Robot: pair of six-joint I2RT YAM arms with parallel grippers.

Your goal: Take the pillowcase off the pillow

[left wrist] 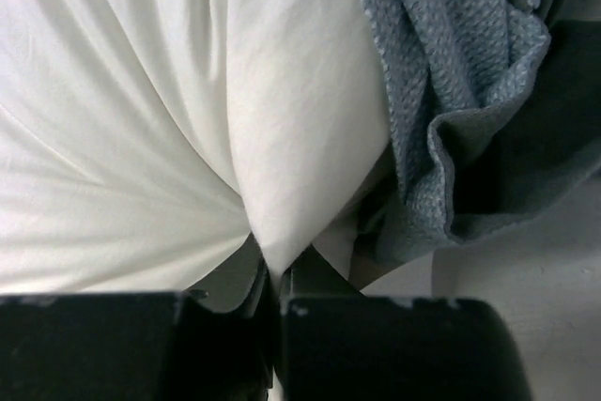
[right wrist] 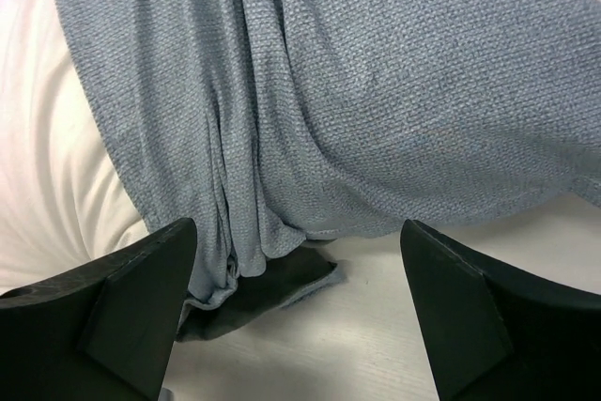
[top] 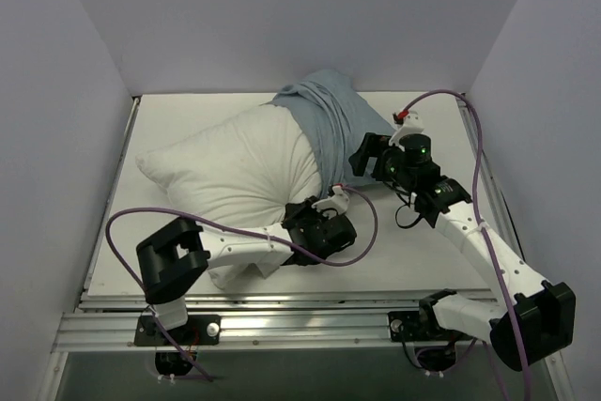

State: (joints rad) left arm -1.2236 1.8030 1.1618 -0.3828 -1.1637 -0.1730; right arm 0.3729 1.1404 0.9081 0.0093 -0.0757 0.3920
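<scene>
The plump white pillow (top: 230, 171) lies across the middle of the table, its right end still inside the bunched light-blue pillowcase (top: 329, 119). My left gripper (top: 321, 221) sits at the pillow's near right edge, shut on a pinched fold of the white pillow (left wrist: 282, 185); the pillowcase (left wrist: 451, 72) hangs just to the right of that fold. My right gripper (top: 368, 161) stands open beside the pillowcase's right edge. In the right wrist view its two fingers (right wrist: 122, 302) are wide apart with the pillowcase (right wrist: 357, 91) and its darker hem ahead of them, nothing between them.
The white table (top: 413, 251) is walled in by white panels at the left, back and right. A purple cable (top: 150, 218) loops over the near left, and another runs along the right arm. An aluminium rail (top: 282, 326) lines the near edge.
</scene>
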